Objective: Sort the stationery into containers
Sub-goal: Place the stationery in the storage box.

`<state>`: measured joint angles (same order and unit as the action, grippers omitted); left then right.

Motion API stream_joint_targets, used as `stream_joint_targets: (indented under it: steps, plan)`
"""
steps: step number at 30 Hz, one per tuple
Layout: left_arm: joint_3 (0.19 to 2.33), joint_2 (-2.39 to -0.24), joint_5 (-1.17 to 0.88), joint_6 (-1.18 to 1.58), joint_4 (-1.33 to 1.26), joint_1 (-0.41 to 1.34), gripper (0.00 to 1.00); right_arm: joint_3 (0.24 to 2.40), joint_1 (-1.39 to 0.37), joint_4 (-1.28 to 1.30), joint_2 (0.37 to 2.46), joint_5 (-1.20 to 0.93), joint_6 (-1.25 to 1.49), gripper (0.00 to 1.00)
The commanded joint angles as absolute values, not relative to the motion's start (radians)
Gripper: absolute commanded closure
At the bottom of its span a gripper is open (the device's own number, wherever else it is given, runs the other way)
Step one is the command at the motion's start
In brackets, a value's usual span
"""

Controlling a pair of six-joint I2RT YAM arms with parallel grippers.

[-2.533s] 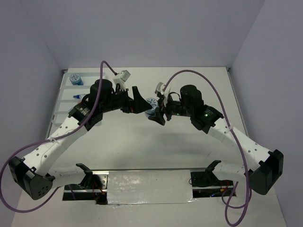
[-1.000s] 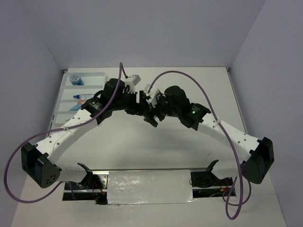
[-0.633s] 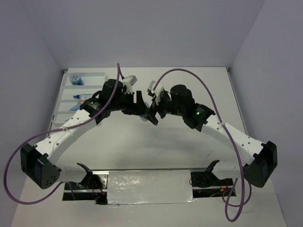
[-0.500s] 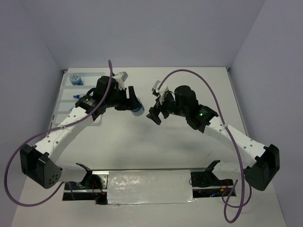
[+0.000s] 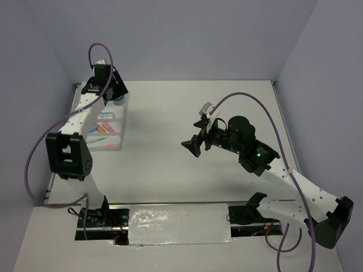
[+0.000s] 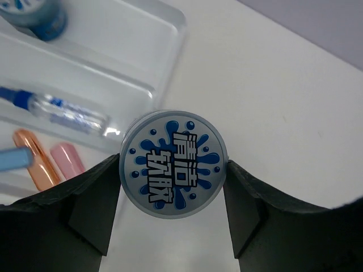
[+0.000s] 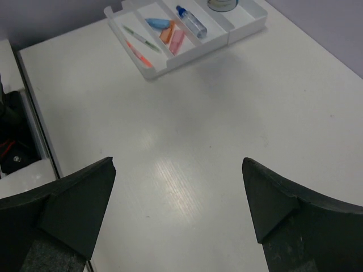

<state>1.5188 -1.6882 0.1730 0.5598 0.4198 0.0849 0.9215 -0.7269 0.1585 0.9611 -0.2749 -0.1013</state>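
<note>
Left wrist shows my left gripper point(image 6: 173, 170) clamped on a round gel tub point(image 6: 173, 161) with blue splash print, above the edge of the glossy plastic tray point(image 6: 167, 31). My right gripper point(image 7: 177, 173) hangs wide open over smooth white table point(image 7: 227, 113).

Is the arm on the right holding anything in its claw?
No, the right gripper stands wide open, with only the table showing between its fingers.

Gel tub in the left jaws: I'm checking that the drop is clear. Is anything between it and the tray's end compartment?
Nothing visible. The gel tub hangs beside a corner of the tray; the end compartment shows only the other tub, at its far end.
</note>
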Motion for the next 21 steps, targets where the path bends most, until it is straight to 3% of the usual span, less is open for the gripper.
stream_joint_targets:
  steps: [1,8,21]
  plan:
    - [1.739,-1.853,0.345,0.555,0.290,0.026,1.00,0.896,-0.755,0.071,0.934,-0.212,-0.026,0.00]
    - [2.098,-2.207,0.356,0.450,0.347,-0.052,1.00,0.802,-0.785,0.041,0.853,-0.200,0.038,0.00]
    - [2.091,-2.313,0.296,0.442,0.265,-0.089,0.97,0.816,-0.834,0.067,0.876,-0.163,0.058,0.00]
